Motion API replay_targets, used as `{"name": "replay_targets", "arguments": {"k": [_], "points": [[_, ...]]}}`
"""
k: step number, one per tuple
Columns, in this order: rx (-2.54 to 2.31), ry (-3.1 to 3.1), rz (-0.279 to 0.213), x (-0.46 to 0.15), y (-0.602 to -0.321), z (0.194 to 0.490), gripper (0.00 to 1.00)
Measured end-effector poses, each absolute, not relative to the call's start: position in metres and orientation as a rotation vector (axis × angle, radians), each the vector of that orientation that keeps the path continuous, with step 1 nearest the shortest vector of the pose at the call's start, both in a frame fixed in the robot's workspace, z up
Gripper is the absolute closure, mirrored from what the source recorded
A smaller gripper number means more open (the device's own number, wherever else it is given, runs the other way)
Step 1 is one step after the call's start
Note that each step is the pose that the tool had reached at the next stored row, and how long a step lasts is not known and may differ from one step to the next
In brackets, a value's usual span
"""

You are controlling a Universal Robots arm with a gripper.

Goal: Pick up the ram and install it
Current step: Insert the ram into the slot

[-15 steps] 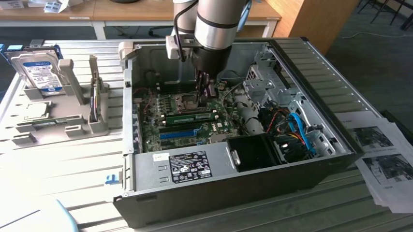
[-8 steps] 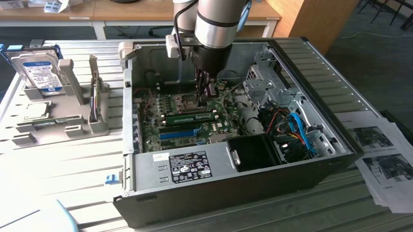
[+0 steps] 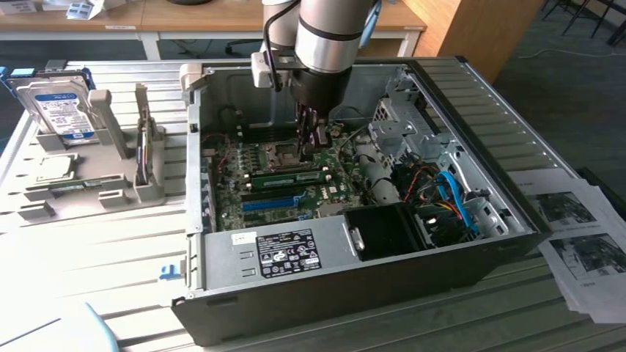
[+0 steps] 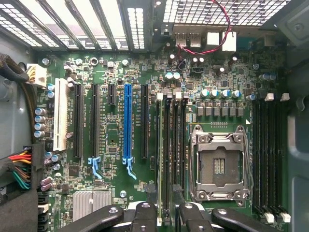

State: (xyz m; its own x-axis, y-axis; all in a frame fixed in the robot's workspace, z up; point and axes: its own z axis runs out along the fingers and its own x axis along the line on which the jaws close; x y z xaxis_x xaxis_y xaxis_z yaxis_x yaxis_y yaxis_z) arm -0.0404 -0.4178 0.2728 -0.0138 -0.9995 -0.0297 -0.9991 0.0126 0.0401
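Observation:
The ram is a thin green stick standing on edge in a black memory slot on the motherboard, beside the CPU socket. In the exterior view the ram lies along the board inside the open computer case. My gripper hangs inside the case just above it. In the wrist view my gripper straddles one end of the stick, with a black finger on each side and clear gaps to the ram. It is open and holds nothing.
A bright blue slot and several black slots run parallel to the ram. A silver hard drive stands in a grey holder at the exterior view's left. Case walls, a black fan shroud and cables crowd the arm. Printed sheets lie at the exterior view's right.

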Motion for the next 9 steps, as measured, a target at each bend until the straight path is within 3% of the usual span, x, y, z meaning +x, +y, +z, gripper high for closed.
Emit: {"name": "replay_targets", "arguments": {"k": [9], "points": [[2.201, -2.230, -0.078, -0.0404, -0.4177, 0.2791, 0.76]]}}
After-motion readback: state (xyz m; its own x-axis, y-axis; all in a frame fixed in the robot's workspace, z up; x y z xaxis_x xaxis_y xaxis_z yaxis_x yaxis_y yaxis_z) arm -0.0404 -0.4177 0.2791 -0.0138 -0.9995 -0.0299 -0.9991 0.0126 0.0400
